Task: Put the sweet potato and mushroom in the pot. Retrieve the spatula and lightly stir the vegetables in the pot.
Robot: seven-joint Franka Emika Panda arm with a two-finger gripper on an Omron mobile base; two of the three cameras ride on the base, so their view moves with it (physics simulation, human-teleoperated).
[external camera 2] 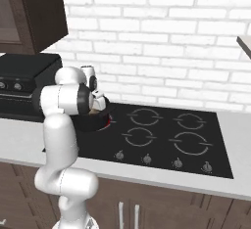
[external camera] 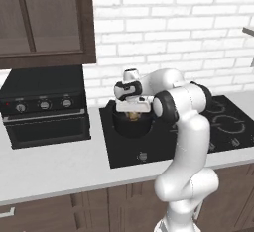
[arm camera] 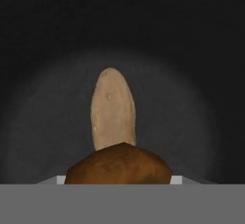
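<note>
Directly above the pot, a brown mushroom is held by the gripper; the sweet potato is seen on the pot's floor beneath, and a black oven is seen left of the pot.

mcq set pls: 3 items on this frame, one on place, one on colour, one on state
1. The pot stands on:
A. the white counter
B. the black cooktop
C. the oven's top

2. The elongated piece lying on the pot's floor is:
A. pale tan
B. green
C. bright red

3. The pot is:
A. tipped on its side
B. covered by a lid
C. upright with its mouth open

Key:
1 B: the pot sits at the left of the cooktop.
2 A: the elongated piece shows pale tan against the dark floor in the hand view.
3 C: the hand view looks straight down through the open mouth, and no lid is on it.
</note>
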